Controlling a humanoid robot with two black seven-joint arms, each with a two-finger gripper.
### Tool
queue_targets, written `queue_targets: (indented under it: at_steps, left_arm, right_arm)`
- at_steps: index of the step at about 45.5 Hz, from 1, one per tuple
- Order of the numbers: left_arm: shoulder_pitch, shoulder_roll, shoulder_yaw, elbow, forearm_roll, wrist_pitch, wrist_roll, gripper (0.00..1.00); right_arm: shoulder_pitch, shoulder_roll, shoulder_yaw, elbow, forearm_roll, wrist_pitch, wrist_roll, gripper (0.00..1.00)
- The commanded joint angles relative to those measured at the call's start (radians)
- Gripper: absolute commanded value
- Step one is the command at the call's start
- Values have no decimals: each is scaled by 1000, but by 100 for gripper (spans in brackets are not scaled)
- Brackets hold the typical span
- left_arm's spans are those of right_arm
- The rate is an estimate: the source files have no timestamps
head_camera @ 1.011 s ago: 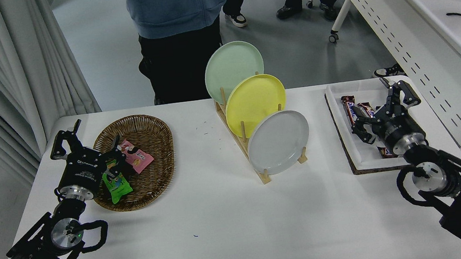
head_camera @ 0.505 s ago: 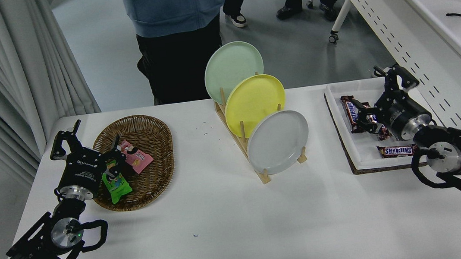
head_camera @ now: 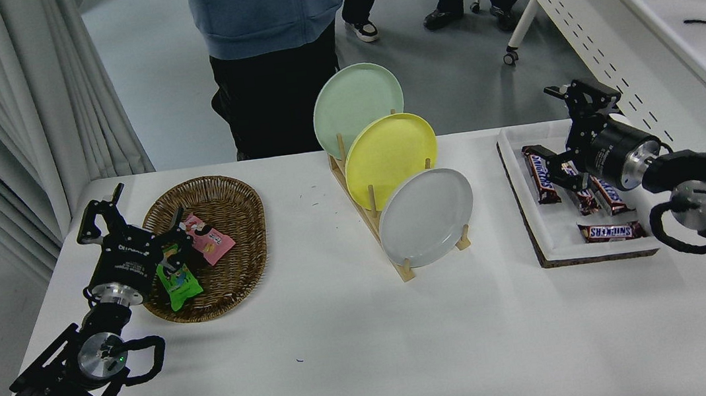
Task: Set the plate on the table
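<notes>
The light grey plate [head_camera: 426, 217] stands on edge in the front slot of a wooden rack [head_camera: 404, 270] in the middle of the white table [head_camera: 358, 357]. Behind it in the same rack stand a yellow plate [head_camera: 390, 160] and a pale green plate [head_camera: 357, 110]. My right gripper [head_camera: 564, 137] is open and empty, hovering over the far end of a white tray, well to the right of the grey plate, with its fingers pointing left. My left gripper [head_camera: 132, 218] is open and parked at the lower left, beside a wicker basket.
The white tray [head_camera: 557, 238] at the right holds several Snickers bars [head_camera: 609, 232]. The wicker basket [head_camera: 226, 192] at the left holds snack packets. A person [head_camera: 271, 34] stands at the far edge. A white perforated-panel desk [head_camera: 636, 59] is at the far right.
My right arm has risen from the tray and swung back toward the far right, its gripper now turned to point left. The plates and the left arm have not moved.
</notes>
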Motion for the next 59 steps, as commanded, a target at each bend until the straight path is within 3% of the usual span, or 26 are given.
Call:
queue_targets:
  at_steps: [1,8,15,27,51,59]
  left_arm:
    - [0,0,0,1,0,0,0,100]
    - [0,0,0,1,0,0,0,100]
    - [0,0,0,1,0,0,0,100]
    - [0,0,0,1,0,0,0,100]
    - [0,0,-1,1,0,0,0,100]
    - [0,0,0,1,0,0,0,100]
  right_arm:
    - [101,-5,-128,66,6,-4,-1,99]
    - [130,39,-180,70,10,-2,-18,99]
    - [124,51,-149,69,17,-4,-187,99]
    - [80,59,12,69,8,-21,-383,99]
    - [98,186,84,69,-64,-234,-394,99]
    - [101,222,85,69,-99,-243,-392,99]
